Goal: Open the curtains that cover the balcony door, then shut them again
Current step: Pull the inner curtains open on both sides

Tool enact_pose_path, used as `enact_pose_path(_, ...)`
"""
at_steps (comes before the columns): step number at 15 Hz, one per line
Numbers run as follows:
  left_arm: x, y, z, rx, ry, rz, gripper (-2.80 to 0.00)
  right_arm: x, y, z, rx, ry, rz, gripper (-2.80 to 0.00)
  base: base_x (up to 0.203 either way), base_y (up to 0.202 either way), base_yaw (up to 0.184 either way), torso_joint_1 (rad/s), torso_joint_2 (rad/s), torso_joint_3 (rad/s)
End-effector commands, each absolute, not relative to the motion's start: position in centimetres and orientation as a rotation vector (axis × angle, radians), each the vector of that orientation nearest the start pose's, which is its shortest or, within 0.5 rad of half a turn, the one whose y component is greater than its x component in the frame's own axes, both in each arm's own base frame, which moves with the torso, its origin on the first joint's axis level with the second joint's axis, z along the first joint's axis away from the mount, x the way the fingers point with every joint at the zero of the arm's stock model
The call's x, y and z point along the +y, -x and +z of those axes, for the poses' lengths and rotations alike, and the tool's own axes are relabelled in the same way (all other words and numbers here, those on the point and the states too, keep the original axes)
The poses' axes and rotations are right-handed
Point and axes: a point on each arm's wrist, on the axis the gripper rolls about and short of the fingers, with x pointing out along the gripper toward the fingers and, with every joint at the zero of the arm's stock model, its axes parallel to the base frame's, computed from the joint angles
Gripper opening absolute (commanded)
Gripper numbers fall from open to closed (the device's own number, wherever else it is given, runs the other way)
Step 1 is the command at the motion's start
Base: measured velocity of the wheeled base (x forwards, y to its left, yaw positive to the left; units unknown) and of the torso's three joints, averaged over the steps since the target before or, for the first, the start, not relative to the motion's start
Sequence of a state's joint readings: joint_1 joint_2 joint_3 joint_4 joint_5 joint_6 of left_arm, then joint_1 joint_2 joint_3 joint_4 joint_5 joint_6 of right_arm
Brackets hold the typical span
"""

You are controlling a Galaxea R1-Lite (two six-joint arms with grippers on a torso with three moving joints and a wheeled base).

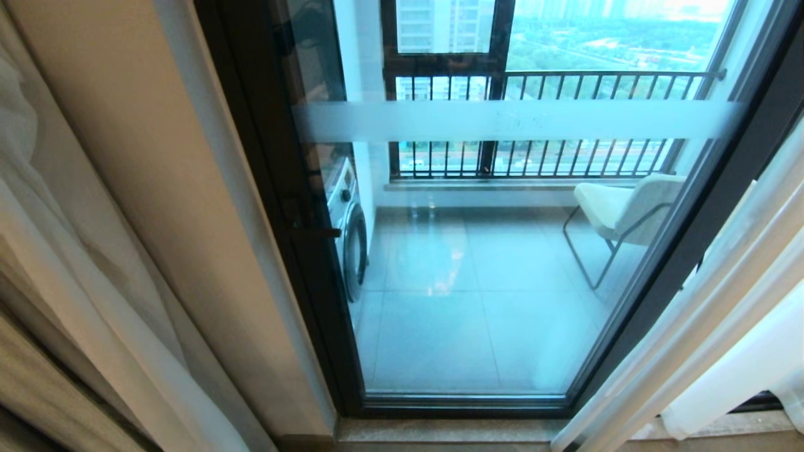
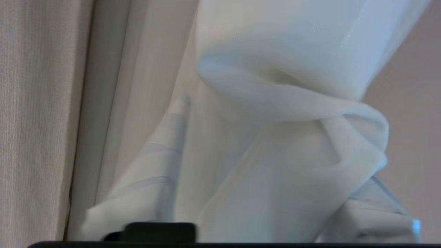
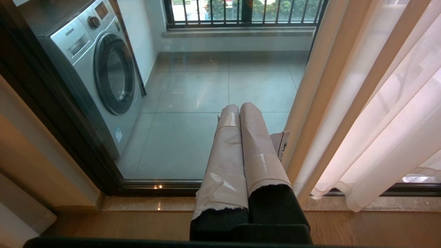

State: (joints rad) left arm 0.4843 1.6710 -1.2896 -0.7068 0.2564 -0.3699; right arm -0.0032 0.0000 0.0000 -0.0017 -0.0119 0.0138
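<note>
Hanging parted at both edges of the balcony door (image 1: 490, 251), the curtains (image 1: 75, 263) look light, soft and slippery (grip a bunched fold). Left tool (image 2: 275, 193) spread, fabric draped between; right tool (image 3: 239, 137) closed, empty.

cool daylight enters through the balcony door (image 1: 502, 263), with pale glare patches on the floor tiles (image 3: 193, 103) beyond the right gripper's fingertips (image 3: 241, 108). straight lines bow at the head view's edges. the left wrist view is soft: curtains (image 2: 282, 137) draped over its fingers (image 2: 162, 148) glow blurred.
</note>
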Motion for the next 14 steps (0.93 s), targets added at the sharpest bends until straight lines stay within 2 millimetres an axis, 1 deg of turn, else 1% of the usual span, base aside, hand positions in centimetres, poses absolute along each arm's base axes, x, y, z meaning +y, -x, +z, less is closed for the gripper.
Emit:
enact_pose_path(1,14.5,-26.4,33.4,-0.451,0.296,0.669,0.00,0.0,2.3,7.6,-0.002,-0.014,-0.015,-2.80,0.000,0.000,0.000,0.000,0.00,0.000)
enact_pose_path(2,14.1,-25.6,32.9,-0.437,0.289,0.676,0.00,0.0,2.3,7.6,-0.002,-0.014,-0.015,-2.80,0.000,0.000,0.000,0.000,0.00,0.000)
enact_pose_path(8,10.1,-18.5,31.7,-0.433,0.285,0.666,0.00,0.0,2.3,7.6,-0.002,-0.014,-0.015,-2.80,0.000,0.000,0.000,0.000,0.00,0.000)
enact_pose_path(11,8.1,-15.6,29.8,-0.401,0.284,0.647,0.00,0.0,2.3,7.6,-0.002,-0.014,-0.015,-2.80,0.000,0.000,0.000,0.000,0.00,0.000)
enact_pose_path(14,6.6,-13.2,29.0,-0.411,0.278,0.626,0.00,0.0,2.3,7.6,-0.002,-0.014,-0.015,-2.80,0.000,0.000,0.000,0.000,0.00,0.000)
